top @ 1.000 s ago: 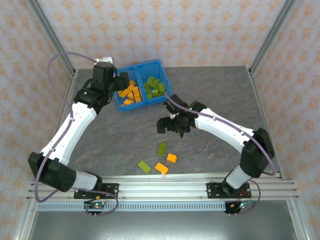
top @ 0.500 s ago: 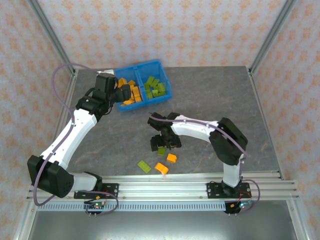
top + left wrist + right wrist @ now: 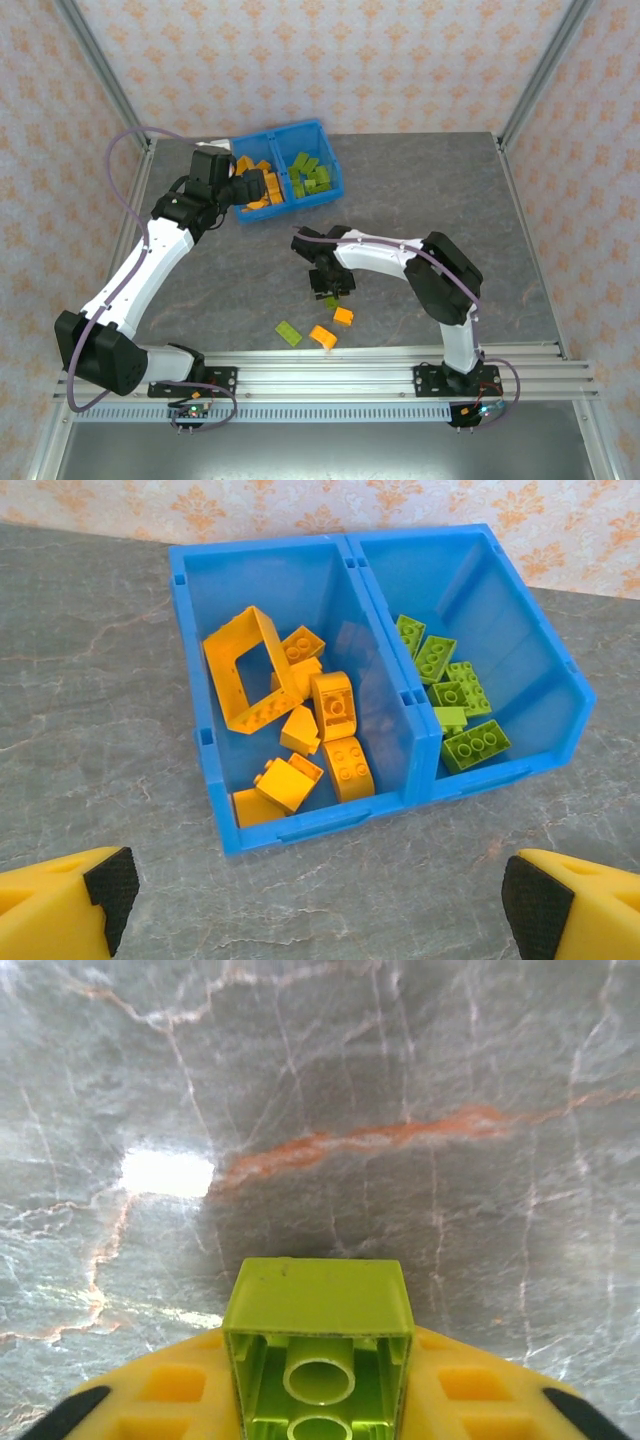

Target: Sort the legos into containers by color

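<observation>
Grey marble-look tabletop (image 3: pixel 420 190), orange-floral wallpaper behind, aluminium frame posts at the corners. A bright blue rectangular plastic bin (image 3: pixel 280 138) sits upper centre-left in the top view, split by a middle wall (image 3: pixel 385 650) into two compartments. The left one in the wrist view holds orange studded plastic bricks (image 3: pixel 300 720), including an open square frame piece leaning on the others. The right one holds olive-green studded bricks (image 3: pixel 455 695). Colours look unmixed.

The left gripper (image 3: pixel 320 898) hovers at the bin's near-left edge in the top view. Its jaws are spread wide with nothing between them, and its yellow, black-tipped fingers sit in the bottom corners of its wrist view.

The right gripper (image 3: pixel 328 283) is down at the table in the centre of the top view, well apart from the bin. Its wrist view shows a lime-green studded brick (image 3: pixel 318 1305) clamped between the yellow fingers (image 3: pixel 180 1390), hollow underside toward the camera. Can't tell if it is lifted off the surface.

Three pieces lie loose in the lower centre of the top view:
- a small orange brick (image 3: pixel 343 316) just beside that gripper
- an orange brick (image 3: pixel 322 336) below it
- a green brick (image 3: pixel 288 333) further left
</observation>
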`<state>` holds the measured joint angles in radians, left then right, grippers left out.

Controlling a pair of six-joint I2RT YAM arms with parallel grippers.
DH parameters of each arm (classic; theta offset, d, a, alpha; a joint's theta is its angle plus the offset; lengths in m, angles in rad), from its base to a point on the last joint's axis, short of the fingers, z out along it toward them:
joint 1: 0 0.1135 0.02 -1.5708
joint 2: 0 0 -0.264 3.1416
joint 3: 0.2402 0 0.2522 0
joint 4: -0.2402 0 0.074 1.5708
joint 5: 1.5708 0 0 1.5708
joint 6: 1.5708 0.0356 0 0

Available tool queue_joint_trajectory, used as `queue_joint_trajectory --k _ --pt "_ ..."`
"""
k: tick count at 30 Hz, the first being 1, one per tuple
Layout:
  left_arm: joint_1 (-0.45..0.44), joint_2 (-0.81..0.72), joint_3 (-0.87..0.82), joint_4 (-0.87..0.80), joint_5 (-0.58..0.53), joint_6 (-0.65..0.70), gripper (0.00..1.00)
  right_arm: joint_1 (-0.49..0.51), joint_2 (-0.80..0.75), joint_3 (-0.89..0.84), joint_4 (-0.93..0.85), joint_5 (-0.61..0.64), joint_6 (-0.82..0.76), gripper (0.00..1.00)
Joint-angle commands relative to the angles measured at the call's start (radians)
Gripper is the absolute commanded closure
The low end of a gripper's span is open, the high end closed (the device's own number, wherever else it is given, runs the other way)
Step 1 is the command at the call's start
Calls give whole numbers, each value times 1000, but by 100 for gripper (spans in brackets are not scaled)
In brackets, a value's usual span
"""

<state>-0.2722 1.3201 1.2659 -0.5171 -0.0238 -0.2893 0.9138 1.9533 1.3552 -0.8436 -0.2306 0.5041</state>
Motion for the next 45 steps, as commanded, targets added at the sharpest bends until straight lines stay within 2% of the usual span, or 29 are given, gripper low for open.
queue_joint_trajectory --k 1,8,13,21,27,31,33,38,42,45 --pt "10 -10 -15 31 38 9 3 1 -38 47 -32 105 -9 74" --pt "10 -70 -36 52 133 46 2 -69 -118 144 -42 172 -86 77" --pt "8 -153 -71 53 173 67 2 -136 -120 304 -31 213 -200 77" --pt "8 -270 -101 -12 143 74 1 -201 74 636 -55 237 -338 77" --pt "8 -335 -132 -64 109 51 1 -225 297 947 -49 252 -374 77" --pt "9 -357 -156 -75 128 21 0 -247 463 1164 -31 286 -375 77" --pt "8 -361 -168 -77 158 5 0 -268 516 1213 0 289 -343 76" --pt "8 -372 -199 -99 180 -30 0 -312 620 1284 64 205 -286 76" --pt "8 -383 -230 -84 184 -58 0 -312 670 1330 87 171 -276 70" --pt "8 -372 -235 -85 188 -71 0 -311 676 1343 103 174 -247 61"
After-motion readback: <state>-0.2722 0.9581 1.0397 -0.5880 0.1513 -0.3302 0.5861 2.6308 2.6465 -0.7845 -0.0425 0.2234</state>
